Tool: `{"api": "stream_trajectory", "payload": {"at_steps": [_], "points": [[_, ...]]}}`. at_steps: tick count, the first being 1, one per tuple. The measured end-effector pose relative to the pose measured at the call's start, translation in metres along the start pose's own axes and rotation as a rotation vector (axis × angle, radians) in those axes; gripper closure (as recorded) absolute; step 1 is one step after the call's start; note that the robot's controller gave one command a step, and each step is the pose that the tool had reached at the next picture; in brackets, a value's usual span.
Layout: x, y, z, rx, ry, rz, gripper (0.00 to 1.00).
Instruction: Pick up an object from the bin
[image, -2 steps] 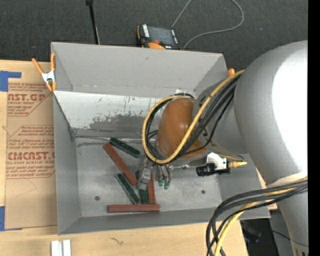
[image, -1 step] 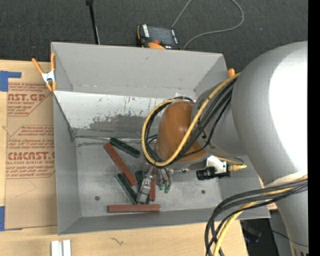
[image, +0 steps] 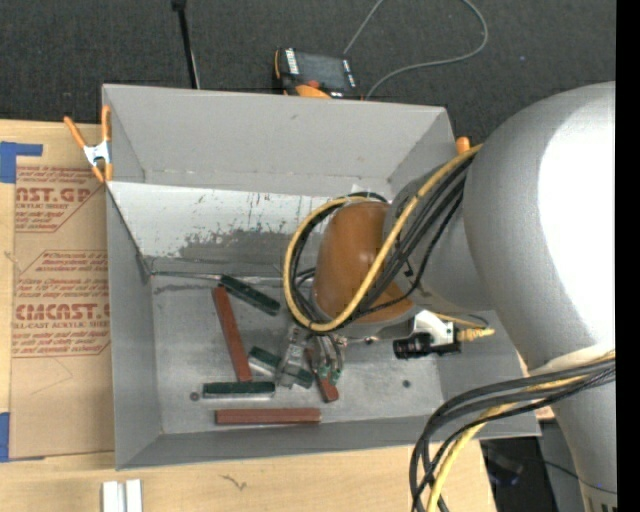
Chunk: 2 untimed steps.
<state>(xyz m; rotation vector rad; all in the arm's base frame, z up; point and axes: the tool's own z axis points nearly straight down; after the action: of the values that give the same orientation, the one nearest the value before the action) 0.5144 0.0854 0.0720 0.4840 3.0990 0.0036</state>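
Observation:
My gripper reaches down under the arm's orange cover to the bin floor, right of the middle. Just under it lie a short dark green stick on its left and a short red-brown piece on its lower right. Both lie close against the gripper, and I cannot tell whether either is gripped. A long red-brown stick lies steeply slanted a little further left.
A dark green stick lies slanted near the back wall. Another dark green stick and a red-brown stick lie flat near the front wall. The arm and its cables cover the bin's right side.

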Motion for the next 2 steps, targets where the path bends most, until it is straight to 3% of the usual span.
{"api": "stream_trajectory", "payload": {"at_steps": [1, 2], "points": [[0.0105, 0.0186, -0.1218, -0.002, -0.002, 0.010, 1.00], [0.0117, 0.0171, -0.1174, 0.003, 0.004, 0.012, 0.00]]}}
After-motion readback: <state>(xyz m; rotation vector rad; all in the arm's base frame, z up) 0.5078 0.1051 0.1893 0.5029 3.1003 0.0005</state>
